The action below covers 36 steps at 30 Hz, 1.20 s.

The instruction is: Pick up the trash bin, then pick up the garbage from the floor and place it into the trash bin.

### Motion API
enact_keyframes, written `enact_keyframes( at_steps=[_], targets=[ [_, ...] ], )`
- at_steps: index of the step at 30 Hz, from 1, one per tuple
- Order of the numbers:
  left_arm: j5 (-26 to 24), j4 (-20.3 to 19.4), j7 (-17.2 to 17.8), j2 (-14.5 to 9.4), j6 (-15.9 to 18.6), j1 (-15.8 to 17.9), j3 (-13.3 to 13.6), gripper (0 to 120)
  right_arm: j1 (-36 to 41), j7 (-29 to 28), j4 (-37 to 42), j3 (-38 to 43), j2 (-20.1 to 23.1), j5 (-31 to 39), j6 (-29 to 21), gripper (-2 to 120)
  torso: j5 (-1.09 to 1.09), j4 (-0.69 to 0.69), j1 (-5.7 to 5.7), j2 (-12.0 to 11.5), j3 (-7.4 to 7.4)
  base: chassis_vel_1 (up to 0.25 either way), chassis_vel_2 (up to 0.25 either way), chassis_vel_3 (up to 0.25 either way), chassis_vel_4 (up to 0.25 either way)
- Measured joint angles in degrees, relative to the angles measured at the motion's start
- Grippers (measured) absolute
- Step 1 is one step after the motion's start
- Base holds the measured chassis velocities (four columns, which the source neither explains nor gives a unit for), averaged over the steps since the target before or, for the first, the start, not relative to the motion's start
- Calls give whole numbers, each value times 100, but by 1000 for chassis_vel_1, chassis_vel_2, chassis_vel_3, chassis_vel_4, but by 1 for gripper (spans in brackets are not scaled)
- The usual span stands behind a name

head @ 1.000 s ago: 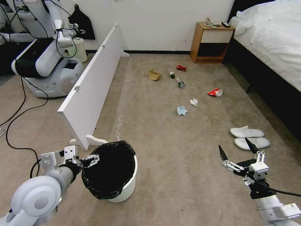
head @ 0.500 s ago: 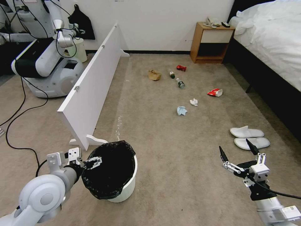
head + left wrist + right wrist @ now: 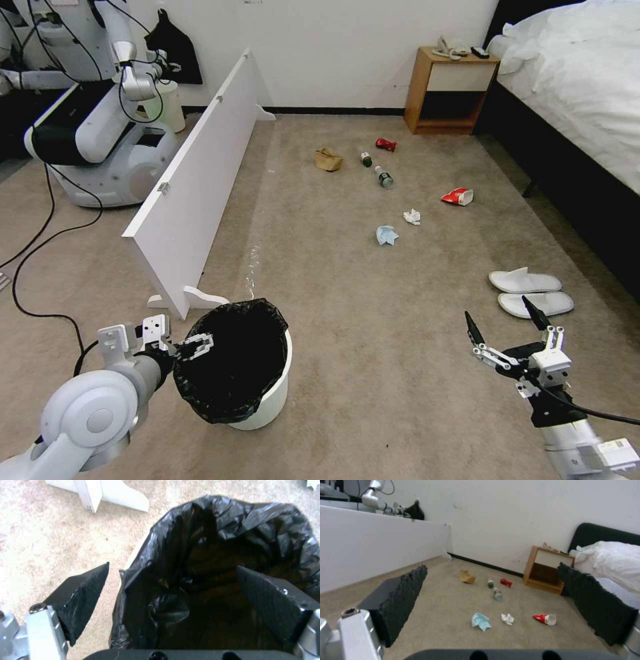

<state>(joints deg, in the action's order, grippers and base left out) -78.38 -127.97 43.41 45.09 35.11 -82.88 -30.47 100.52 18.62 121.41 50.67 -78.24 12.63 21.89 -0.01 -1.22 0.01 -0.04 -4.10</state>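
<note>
The trash bin (image 3: 275, 392), white with a black bag (image 3: 233, 525) over its rim, stands on the carpet at the near left. My left gripper (image 3: 195, 345) is open astride its near-left rim, one finger (image 3: 83, 597) outside and the other finger (image 3: 266, 602) inside the bag. My right gripper (image 3: 496, 308) hangs open and empty at the near right, just short of two white slippers (image 3: 525, 281). Farther out lies more garbage: a blue mask (image 3: 387, 235), tissue (image 3: 413, 216), snack packet (image 3: 458, 196), two bottles (image 3: 384, 177), red wrapper (image 3: 385, 144) and paper bag (image 3: 329, 159).
A long white panel (image 3: 193, 187) stands on edge left of the bin. Behind it are another robot (image 3: 100, 133), floor cables (image 3: 33, 253) and a pale green bin (image 3: 170, 107). A nightstand (image 3: 450, 90) and a bed (image 3: 580, 87) line the far right.
My left gripper has sunk slightly at the bin's rim, and my right gripper has held still. The bin and the garbage have not moved.
</note>
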Motion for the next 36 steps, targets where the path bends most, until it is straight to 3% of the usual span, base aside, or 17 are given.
enact_keyframes(
  at_steps=[36],
  targets=[
    [-112, 866, -49, 236, -12, 526, 486, 100, -184, -33, -236, -53, 12, 47, -23, 100, 0, 0, 0, 0, 0, 0, 0, 0, 0]
  ],
)
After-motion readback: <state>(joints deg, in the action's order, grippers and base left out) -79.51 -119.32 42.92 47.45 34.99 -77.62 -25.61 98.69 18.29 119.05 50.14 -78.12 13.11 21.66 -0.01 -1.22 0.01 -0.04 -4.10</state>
